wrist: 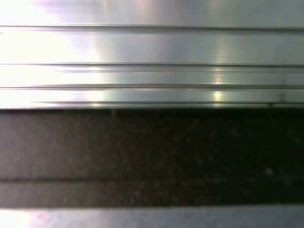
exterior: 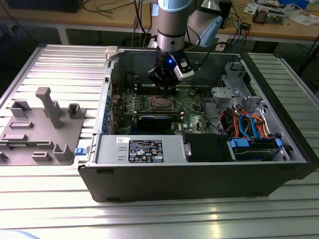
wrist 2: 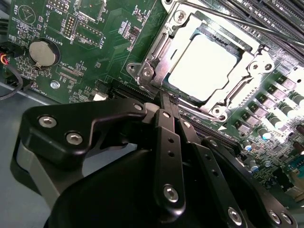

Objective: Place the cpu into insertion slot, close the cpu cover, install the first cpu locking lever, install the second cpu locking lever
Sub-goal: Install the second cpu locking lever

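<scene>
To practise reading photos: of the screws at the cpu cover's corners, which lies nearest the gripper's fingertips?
The screw at the cpu cover's corner, right beside the tips of the gripper; the others sit across the cpu.

My work surface is a ribbed aluminium table (exterior: 50, 209). On it rests the open computer case (exterior: 199, 174), and at the exterior view's left, just beside it, a grey fixture tray (exterior: 40, 132) lies flat.
</scene>
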Controlling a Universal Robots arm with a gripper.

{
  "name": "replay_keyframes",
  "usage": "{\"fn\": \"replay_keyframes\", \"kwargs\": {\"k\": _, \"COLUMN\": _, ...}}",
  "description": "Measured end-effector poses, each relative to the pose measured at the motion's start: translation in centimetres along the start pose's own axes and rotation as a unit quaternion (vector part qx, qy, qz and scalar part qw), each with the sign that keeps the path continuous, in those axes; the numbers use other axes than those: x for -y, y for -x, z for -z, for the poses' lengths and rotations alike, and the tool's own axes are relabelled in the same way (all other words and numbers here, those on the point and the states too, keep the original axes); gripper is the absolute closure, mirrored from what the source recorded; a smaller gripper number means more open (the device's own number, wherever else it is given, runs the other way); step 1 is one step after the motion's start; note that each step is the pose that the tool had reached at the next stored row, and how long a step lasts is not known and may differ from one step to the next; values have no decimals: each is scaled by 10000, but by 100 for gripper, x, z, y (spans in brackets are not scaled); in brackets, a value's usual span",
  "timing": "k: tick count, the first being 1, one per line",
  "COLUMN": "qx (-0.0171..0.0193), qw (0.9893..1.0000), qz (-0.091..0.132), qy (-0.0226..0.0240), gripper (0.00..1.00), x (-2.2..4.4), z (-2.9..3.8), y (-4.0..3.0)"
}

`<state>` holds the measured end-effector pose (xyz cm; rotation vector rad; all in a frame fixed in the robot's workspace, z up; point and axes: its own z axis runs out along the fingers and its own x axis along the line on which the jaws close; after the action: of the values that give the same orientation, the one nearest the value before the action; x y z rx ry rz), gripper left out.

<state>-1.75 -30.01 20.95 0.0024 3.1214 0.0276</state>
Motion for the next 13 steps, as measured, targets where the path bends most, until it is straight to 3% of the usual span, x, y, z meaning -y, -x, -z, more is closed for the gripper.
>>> {"fn": "replay_keyframes", "kwargs": {"k": 5, "qx": -1, "qw": 10000, "qz": 0, "qy": -1, "gripper": 89, "x": 4, "z": 3, "y": 0}}
{"fn": "replay_keyframes", "kwargs": {"k": 13, "qx": 0, "qw": 10000, "qz": 0, "qy": 0, "gripper": 89, "x": 3, "z": 69, "y": 1}}
